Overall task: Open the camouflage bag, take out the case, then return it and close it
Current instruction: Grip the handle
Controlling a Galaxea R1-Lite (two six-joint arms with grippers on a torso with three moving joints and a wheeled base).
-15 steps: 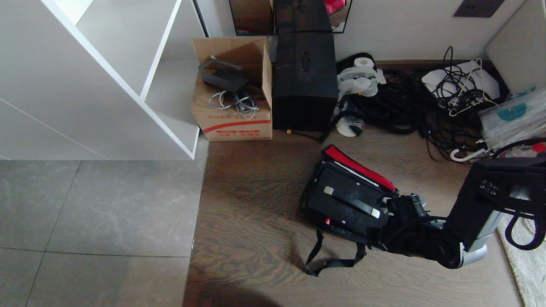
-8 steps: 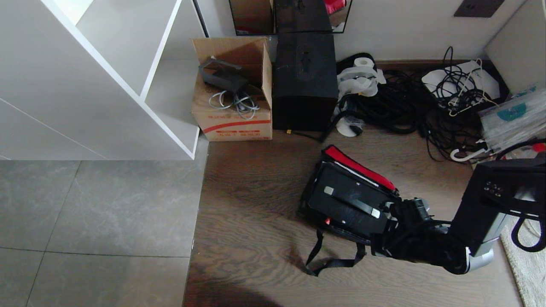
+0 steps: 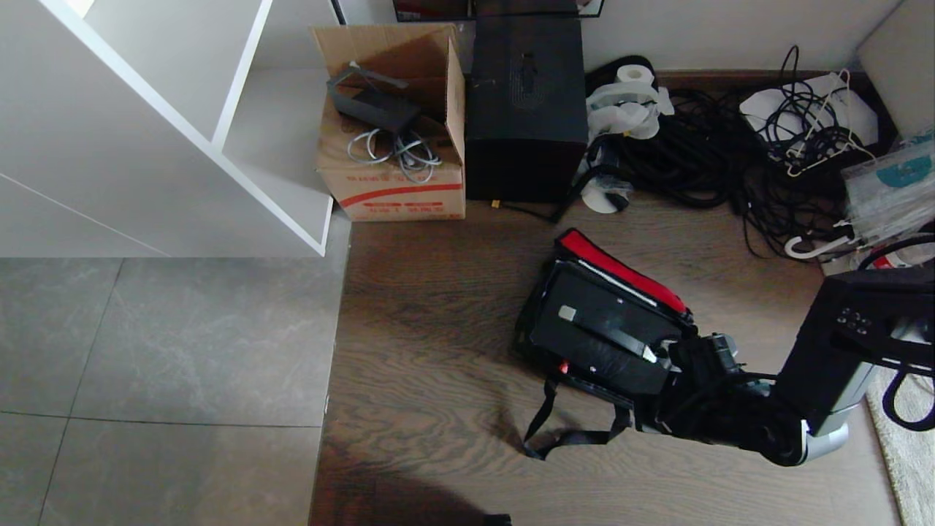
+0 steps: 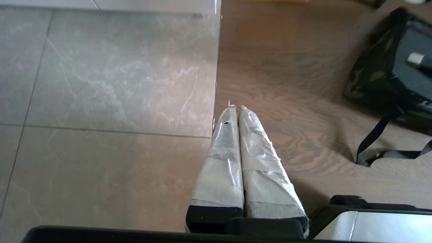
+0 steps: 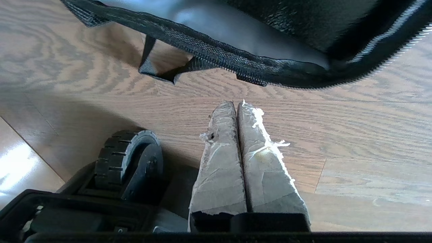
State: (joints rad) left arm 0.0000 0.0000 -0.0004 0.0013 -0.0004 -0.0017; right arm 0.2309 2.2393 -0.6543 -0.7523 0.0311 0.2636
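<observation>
Floorboards (image 3: 438, 351) are filling the lower middle of the head view, with grey tiles (image 3: 161, 351) at lower left. At lower right the right gripper (image 3: 657, 420) is hanging low by the bag's near corner, its taped fingers (image 5: 236, 135) pressed together on nothing, just above the wood beside the bag's black zipper edge. The left gripper (image 4: 235, 111) is also sitting shut and empty, well apart from the bag, over the seam between tile and wood.

Right of centre, the bag (image 3: 537, 321) is lying open on the floor, its red-lined lid (image 3: 621, 272) folded back on the far side and a black strap (image 3: 562, 437) trailing toward the bottom edge. The case (image 3: 599, 336) is lying flat inside it, handle (image 3: 606, 334) facing up. Its long axis is running diagonally from upper left to lower right, with the handle along that same line and a small red knob (image 3: 563, 367) showing at its near edge.

Farther up, an open carton (image 3: 394, 168) is holding a dark tray and coiled grey cables (image 3: 398, 150). A closed black box (image 3: 526, 117) is standing just right of it. Tangled black cords (image 3: 730, 161) are spreading toward the upper right, and a white shelf (image 3: 146, 146) is filling the upper left.
</observation>
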